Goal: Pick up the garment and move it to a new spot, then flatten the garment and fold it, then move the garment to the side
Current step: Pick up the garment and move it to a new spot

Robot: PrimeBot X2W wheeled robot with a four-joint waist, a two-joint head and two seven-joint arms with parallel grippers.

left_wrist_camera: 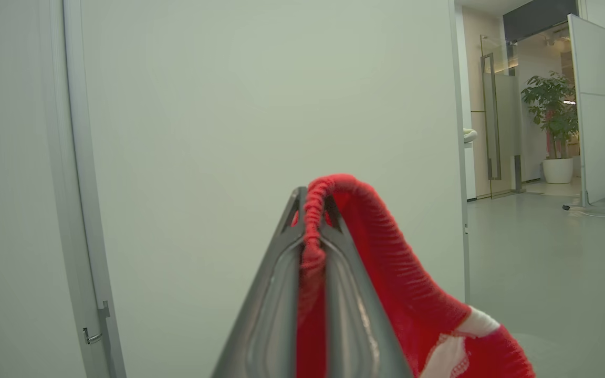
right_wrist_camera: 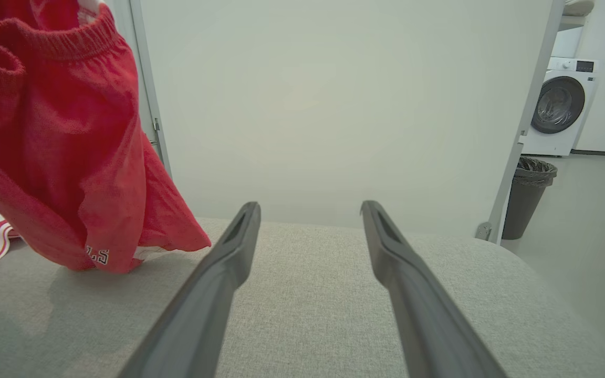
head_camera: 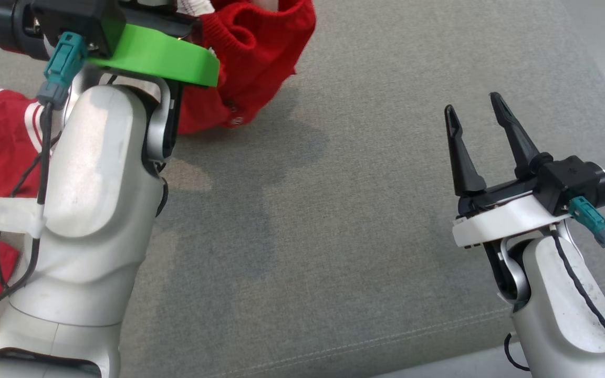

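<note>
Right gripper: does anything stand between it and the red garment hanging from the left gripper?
Nothing visible. Bare grey cushion lies between the open right gripper and the garment, which the left gripper holds pinched.

You get soft, even, fairly bright light, with one faint blurred shadow on the grey cushion [head_camera: 260, 157] just off centre toward 10 o'clock in the head view, while your left wrist view bows the door frame [left_wrist_camera: 79, 210] at 9 o'clock, blurs the close left claw [left_wrist_camera: 313, 206] on the garment [left_wrist_camera: 386, 262] and brightens at the 2 o'clock doorway [left_wrist_camera: 539, 105].
</note>
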